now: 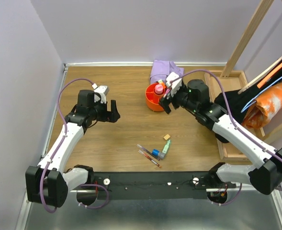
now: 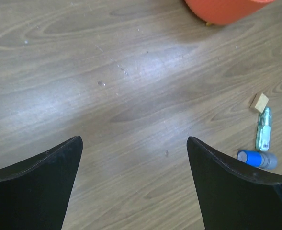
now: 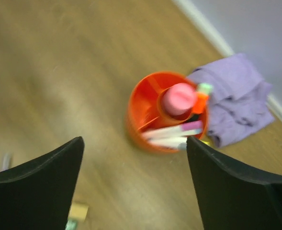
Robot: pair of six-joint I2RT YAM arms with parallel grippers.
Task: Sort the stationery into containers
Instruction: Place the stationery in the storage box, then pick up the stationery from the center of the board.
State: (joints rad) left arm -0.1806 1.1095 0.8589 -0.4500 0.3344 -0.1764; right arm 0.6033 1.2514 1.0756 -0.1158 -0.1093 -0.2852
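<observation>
Right gripper (image 1: 168, 95): jaws spread wide, gripping nothing, hovering over the round orange plastic cup (image 3: 141, 108), which contains a pink tube (image 3: 179, 98) and pale pens (image 3: 172, 130). Left gripper (image 1: 111, 103): jaws equally wide, empty, above the wooden tabletop (image 2: 131, 72). Tan eraser (image 1: 167, 136), mint highlighter (image 1: 165, 148) and red pens (image 1: 148, 155) lie loose nearer the arm bases.

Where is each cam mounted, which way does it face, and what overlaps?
Top external: above and behind the bases, looking down on the table; both arms, left gripper, right gripper show.
Left wrist: on left arm, facing down at eraser and mint highlighter; own fingers at bottom.
Right wrist: on right arm, angled down at orange cup and lilac cloth, blurred; own fingers at bottom.
Shared: all three catch the cup; top and left wrist share the eraser.
</observation>
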